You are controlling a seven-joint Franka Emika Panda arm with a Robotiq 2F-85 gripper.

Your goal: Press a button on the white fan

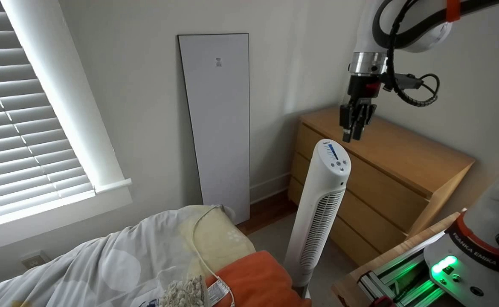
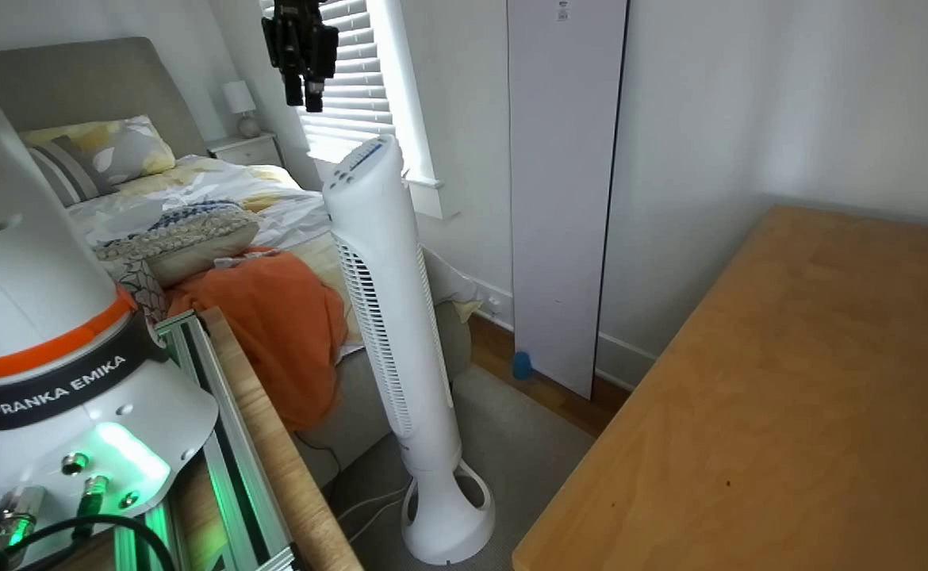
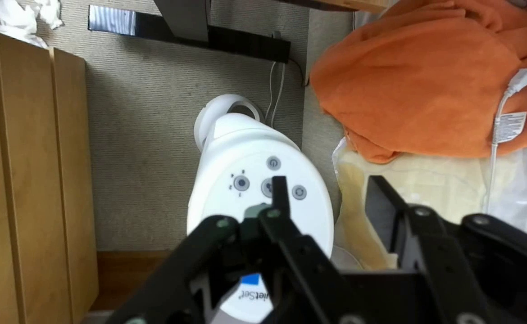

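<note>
Free gap abv wht fan (image 1: 317,209)

A bedroom corner with pale walls (image 1: 147,85), lit by daylight through slatted window blinds (image 1: 23,111).
A tall flat white panel (image 1: 219,123) stands against the wall near a light-wood chest of drawers (image 1: 381,187). Grey carpet (image 2: 515,432) meets a strip of brown wood floor (image 2: 489,349), with white baseboard (image 2: 626,358) behind it. In an exterior view the bed (image 2: 357,396) shows a taupe upholstered headboard (image 2: 75,87), patterned pillows (image 2: 127,147) and white-and-yellow bedding (image 2: 297,210), with an orange blanket (image 2: 274,341) hanging over its side; near the headboard, a white-shaded lamp (image 2: 240,99) stands on a white nightstand (image 2: 250,151).
</note>
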